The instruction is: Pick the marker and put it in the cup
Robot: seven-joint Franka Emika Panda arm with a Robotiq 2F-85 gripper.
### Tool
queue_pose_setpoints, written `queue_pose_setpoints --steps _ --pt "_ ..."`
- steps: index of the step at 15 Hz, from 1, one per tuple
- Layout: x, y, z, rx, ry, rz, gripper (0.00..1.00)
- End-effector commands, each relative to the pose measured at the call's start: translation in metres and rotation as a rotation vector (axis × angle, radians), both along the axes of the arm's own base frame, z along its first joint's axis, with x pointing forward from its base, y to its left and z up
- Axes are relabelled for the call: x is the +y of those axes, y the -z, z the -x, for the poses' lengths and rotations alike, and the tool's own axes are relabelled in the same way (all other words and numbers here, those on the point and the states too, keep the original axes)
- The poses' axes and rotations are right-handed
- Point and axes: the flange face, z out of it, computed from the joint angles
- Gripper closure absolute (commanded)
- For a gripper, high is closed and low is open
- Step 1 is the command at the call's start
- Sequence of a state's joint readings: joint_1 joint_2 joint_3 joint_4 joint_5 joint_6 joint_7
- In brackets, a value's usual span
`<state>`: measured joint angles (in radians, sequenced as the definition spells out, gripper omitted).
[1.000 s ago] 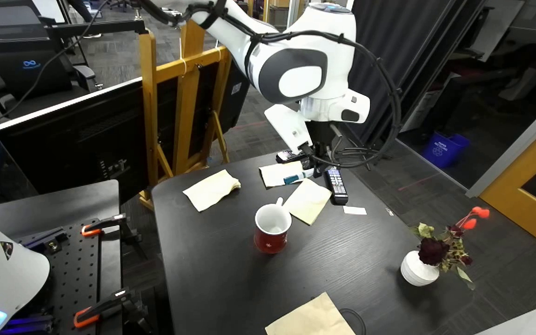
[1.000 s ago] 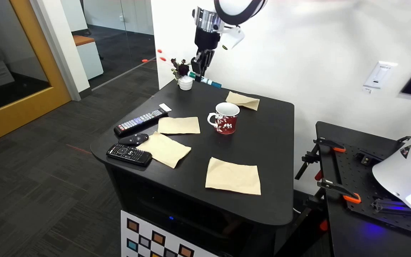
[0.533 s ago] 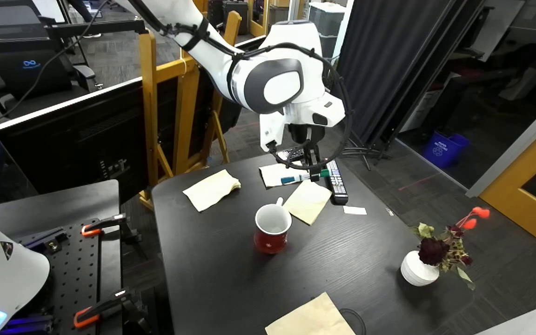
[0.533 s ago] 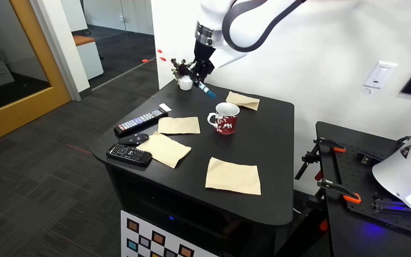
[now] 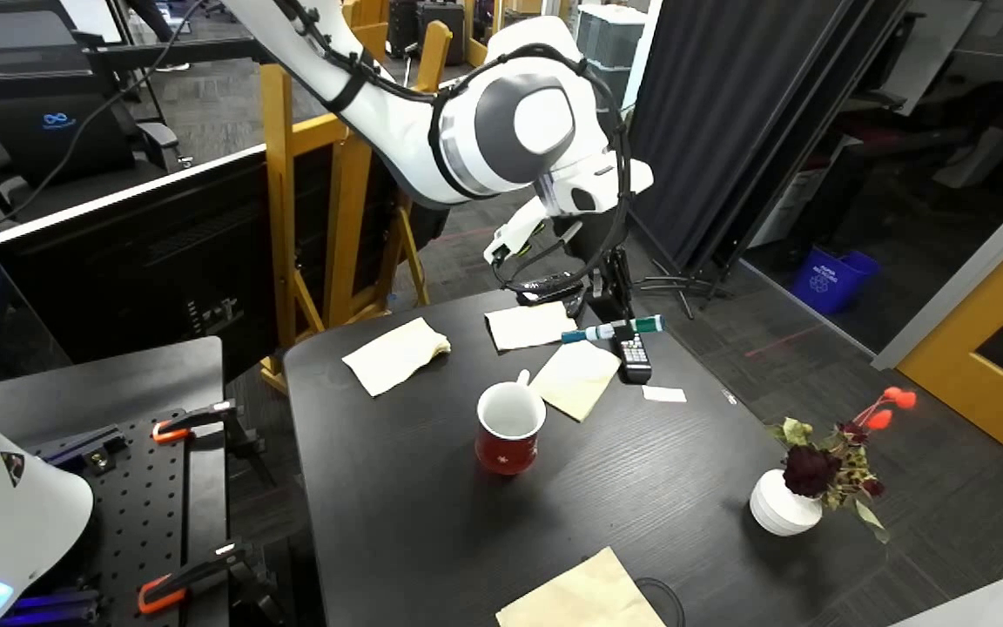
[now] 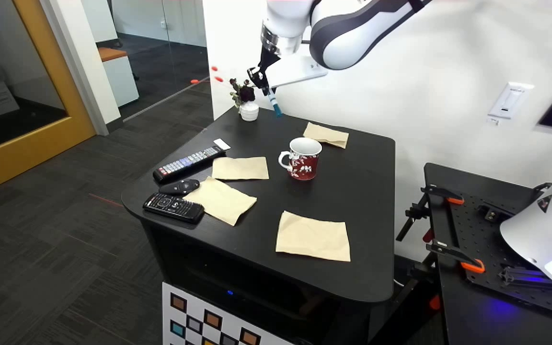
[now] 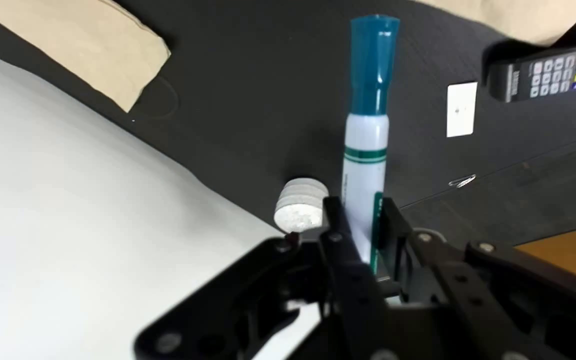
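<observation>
The marker has a white barrel, green bands and a teal-blue end. It shows in both exterior views (image 5: 593, 333) (image 6: 274, 103) and large in the wrist view (image 7: 366, 135). My gripper (image 7: 361, 212) is shut on its barrel, with the teal end sticking out ahead of the fingers. The gripper also shows in both exterior views (image 5: 623, 324) (image 6: 267, 90), holding the marker in the air above the table, apart from the cup. In an exterior view the teal end points steeply down. The red cup (image 5: 506, 448) (image 6: 304, 165) stands upright with its white mouth up. It is out of the wrist view.
A white pot (image 5: 784, 503) (image 6: 249, 111) with red flowers stands near the table edge, close to the gripper in the wrist view (image 7: 300, 205). Several tan napkins (image 6: 313, 235) and black remotes (image 6: 189, 164) lie on the table (image 6: 343, 201). A white card (image 5: 663, 394) lies flat.
The arm has moved and the gripper has tilted, still holding the marker. In an exterior view the marker swung from slanted to steeply downward, dipping and then rising. The cup has not moved.
</observation>
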<state>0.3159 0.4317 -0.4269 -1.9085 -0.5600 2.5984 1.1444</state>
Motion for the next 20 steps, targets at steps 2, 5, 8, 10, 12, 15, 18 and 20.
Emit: queue_pose_setpoints --steps 2,5,8,10,12,15,18,20 --pt "-0.005 -0.005 -0.002 -0.052 0.184 0.096 0.95" --pt "-0.007 -0.004 -0.001 -0.101 0.307 0.172 0.95" --pt "-0.006 -0.004 0.0 -0.152 0.431 0.253 0.95" --pt "-0.003 -0.004 0.0 -0.175 0.507 0.315 0.95" --pt "0.001 -0.001 0.007 -0.141 0.45 0.275 0.79" --pt "0.002 0.003 0.007 -0.133 0.446 0.262 0.79" --pt "0.006 0.003 0.007 -0.135 0.47 0.285 0.95" --pt "0.022 0.002 0.011 -0.136 0.527 0.371 0.95"
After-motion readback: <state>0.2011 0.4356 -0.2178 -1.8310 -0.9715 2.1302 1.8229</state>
